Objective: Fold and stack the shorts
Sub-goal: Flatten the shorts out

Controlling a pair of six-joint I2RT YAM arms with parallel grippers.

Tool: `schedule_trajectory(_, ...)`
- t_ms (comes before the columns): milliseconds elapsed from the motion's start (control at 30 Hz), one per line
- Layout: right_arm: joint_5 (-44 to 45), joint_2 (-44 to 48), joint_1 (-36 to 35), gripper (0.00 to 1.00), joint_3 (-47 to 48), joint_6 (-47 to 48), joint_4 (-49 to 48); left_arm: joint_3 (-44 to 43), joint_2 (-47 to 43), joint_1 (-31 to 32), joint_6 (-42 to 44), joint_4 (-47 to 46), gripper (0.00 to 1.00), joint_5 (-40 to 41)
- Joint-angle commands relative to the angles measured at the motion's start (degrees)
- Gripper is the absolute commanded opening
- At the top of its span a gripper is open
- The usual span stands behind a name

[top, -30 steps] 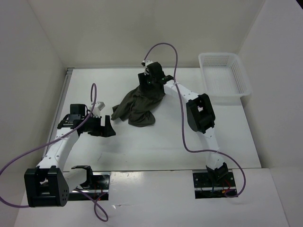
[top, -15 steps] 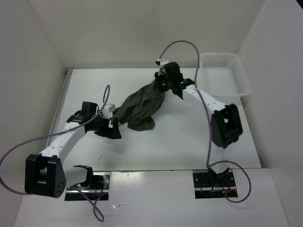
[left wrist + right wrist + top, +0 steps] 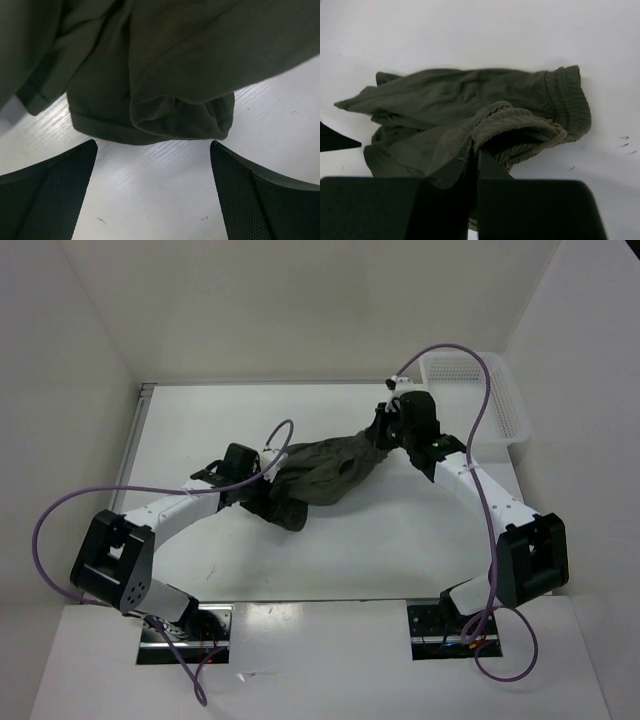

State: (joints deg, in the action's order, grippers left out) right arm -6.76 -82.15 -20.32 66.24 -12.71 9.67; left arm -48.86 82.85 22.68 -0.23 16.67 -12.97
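The dark olive-green shorts (image 3: pixel 325 472) lie crumpled across the middle of the white table, stretched out toward the right. My right gripper (image 3: pixel 383 433) is shut on the ribbed waistband (image 3: pixel 520 125) at their right end, pinching the fabric between its fingers (image 3: pixel 492 167). My left gripper (image 3: pixel 262 502) sits at the shorts' left end, open, with its two fingers wide apart on either side of bare table. A folded leg hem (image 3: pixel 165 125) lies just ahead of it, untouched.
A white plastic mesh basket (image 3: pixel 500 400) stands at the back right of the table, close behind the right arm. Purple cables loop over both arms. White walls close in the table at the left, back and right.
The right gripper has shut on the waistband and dragged the shorts to the right, stretching them out. The left arm has swung right and forward to the shorts' left end, still open.
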Motion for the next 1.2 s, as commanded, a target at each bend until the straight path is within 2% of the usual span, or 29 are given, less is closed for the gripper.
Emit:
schedule_trajectory(0,-0.63,4.27,-0.43,0.0,-1.98,-1.53,-2.82,-1.5,2.31,2.1,0.23,-2.27,1.0,1.73)
schedule_trajectory(233,-1.23,7.35,4.84,0.0,-3.92,-2.06,-3.34,-1.5,4.87,5.62,0.23,-2.51,1.0,-2.41)
schedule_trajectory(300,-1.23,7.97,5.37,0.0,-3.92,-2.06,-3.34,-1.5,6.27,5.62,0.23,-4.53,0.95,-2.41)
schedule_trajectory(333,-1.84,7.97,5.37,0.0,-4.53,-2.06,-3.34,-1.5,6.27,5.62,0.23,-5.32,0.85,-1.71)
schedule_trajectory(467,-2.37,8.58,5.9,0.0,-5.07,-2.06,-3.87,-0.27,6.97,5.62,0.23,-8.4,0.65,-1.71)
schedule_trajectory(500,-2.38,8.58,5.9,0.0,-5.07,-2.06,-4.39,-0.27,7.58,5.62,0.23,-8.93,0.51,-2.23)
schedule_trajectory(567,-2.9,8.58,6.51,0.0,-5.07,-2.06,-4.92,-0.27,8.46,5.62,0.23,-11.2,0.36,-2.23)
schedule_trajectory(600,-2.9,8.58,6.52,0.0,-5.07,-2.06,-4.93,-0.27,9.17,5.62,0.23,-12.0,0.2,-2.23)
schedule_trajectory(667,-3.6,8.58,7.65,0.0,-5.07,-2.06,-4.93,-1.76,9.79,5.62,0.23,-13.49,0.04,-0.92)
schedule_trajectory(700,-4.39,8.58,7.66,0.0,-4.46,-2.06,-4.93,-2.37,9.79,5.62,0.23,-13.5,0.0,-0.31)
schedule_trajectory(767,-5.62,8.58,9.32,0.0,-4.45,-2.67,-5.45,-4.22,9.79,5.62,0.23,-13.5,0.0,1.8)
schedule_trajectory(800,-6.15,7.89,9.85,0.0,-3.93,-2.67,-6.06,-4.83,9.79,5.62,0.23,-14.02,0.0,5.55)
schedule_trajectory(900,-7.56,4.99,11.08,0.0,0.71,-3.2,-6.86,-9.22,9.18,2.04,0.23,-14.56,0.0,11.89)
schedule_trajectory(967,-8.34,1.13,11.7,0.0,4.49,-3.2,-6.25,-14.3,9.69,-4.11,0.23,-12.37,0.0,12.8)
schedule_trajectory(1033,-9.41,-2.38,12.32,0.0,10.56,-3.89,-6.24,-23.88,9.7,-9.55,0.23,-7.91,0.0,12.8)
schedule_trajectory(1167,-11.69,-5.13,12.32,0.0,19.52,-4.6,-6.95,-30.15,6.63,-12.21,0.23,-3.32,0.0,14.55)
